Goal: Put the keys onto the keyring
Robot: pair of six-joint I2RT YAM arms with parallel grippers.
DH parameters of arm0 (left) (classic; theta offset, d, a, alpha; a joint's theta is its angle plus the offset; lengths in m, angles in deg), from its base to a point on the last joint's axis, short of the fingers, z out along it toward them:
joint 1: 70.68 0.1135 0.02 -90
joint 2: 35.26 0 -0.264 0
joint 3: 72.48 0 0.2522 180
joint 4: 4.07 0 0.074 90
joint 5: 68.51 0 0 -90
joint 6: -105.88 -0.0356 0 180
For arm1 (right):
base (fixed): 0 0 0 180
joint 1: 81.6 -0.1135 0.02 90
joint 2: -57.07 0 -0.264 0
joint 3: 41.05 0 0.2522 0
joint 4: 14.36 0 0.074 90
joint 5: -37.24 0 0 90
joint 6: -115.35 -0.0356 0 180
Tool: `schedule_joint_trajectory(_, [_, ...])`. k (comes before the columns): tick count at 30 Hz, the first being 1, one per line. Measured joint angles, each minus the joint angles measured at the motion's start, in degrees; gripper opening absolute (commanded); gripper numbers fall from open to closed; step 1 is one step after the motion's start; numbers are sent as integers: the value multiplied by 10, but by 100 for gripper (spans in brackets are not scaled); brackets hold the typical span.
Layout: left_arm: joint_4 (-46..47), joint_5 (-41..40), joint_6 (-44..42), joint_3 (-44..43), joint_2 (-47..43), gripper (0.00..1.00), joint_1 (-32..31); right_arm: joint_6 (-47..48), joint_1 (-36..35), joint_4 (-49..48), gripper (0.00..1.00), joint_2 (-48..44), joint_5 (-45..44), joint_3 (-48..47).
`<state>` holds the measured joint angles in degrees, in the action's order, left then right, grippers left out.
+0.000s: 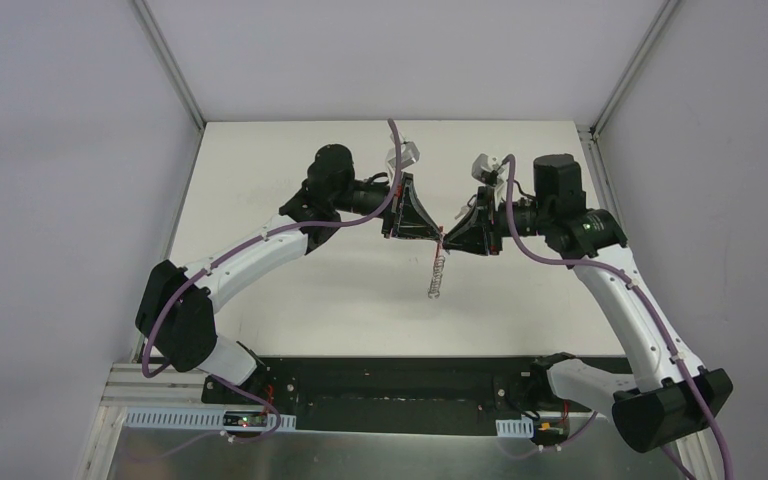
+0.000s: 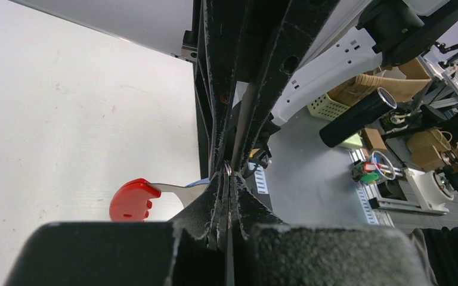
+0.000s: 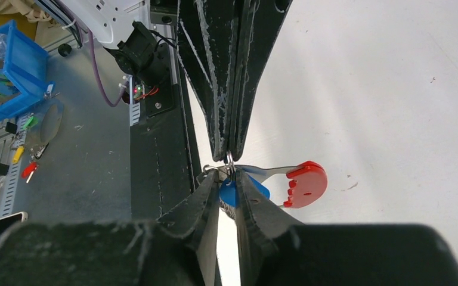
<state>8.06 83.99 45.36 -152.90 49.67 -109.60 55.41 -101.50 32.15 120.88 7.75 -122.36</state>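
Note:
My two grippers meet tip to tip above the middle of the table. My left gripper [image 1: 437, 236] [image 2: 228, 174] is shut on a small metal ring [image 2: 227, 168] of the keyring. The keyring's red piece [image 2: 132, 200] [image 3: 305, 183] sticks out sideways on a silvery strip, and its chain [image 1: 437, 280] hangs down toward the table. My right gripper [image 1: 449, 238] [image 3: 228, 174] is closing on the blue-headed key [image 3: 238, 192], right at the ring [image 3: 229, 161]. I cannot make out the silver key with the dark head.
The white table [image 1: 300, 300] has grey walls at the back and both sides. A black rail [image 1: 390, 385] runs along the near edge between the arm bases. Beyond the edge are a blue bin [image 3: 9, 71] and boxes [image 2: 370, 83].

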Motion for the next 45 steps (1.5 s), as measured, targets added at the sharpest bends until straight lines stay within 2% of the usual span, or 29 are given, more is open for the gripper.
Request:
schedule_joint_trajectory(3, [0,0,0,1,0,0,0,-1,0,0,0,4,4,0])
schedule_joint_trajectory(9, [0,1,1,1,0,0,0,-2,1,3,0,9,4,-2])
schedule_joint_trajectory(14, [-34,-1,-36,-10,0,22,0,26,-16,47,0,23,-25,-32])
schedule_joint_trajectory(19, [-160,-18,-134,-57,0,30,0,46,-47,88,0,46,-61,-61])
schedule_joint_trajectory(24, [-258,-34,-219,-99,0,30,-2,53,-58,115,0,69,-78,-78])
schedule_joint_trajectory(32, [-344,-44,-298,-115,0,26,-16,54,-59,126,0,80,-90,-81])
schedule_joint_trajectory(45, [-374,-46,-323,-138,14,14,-18,54,-62,127,0,83,-89,-81])
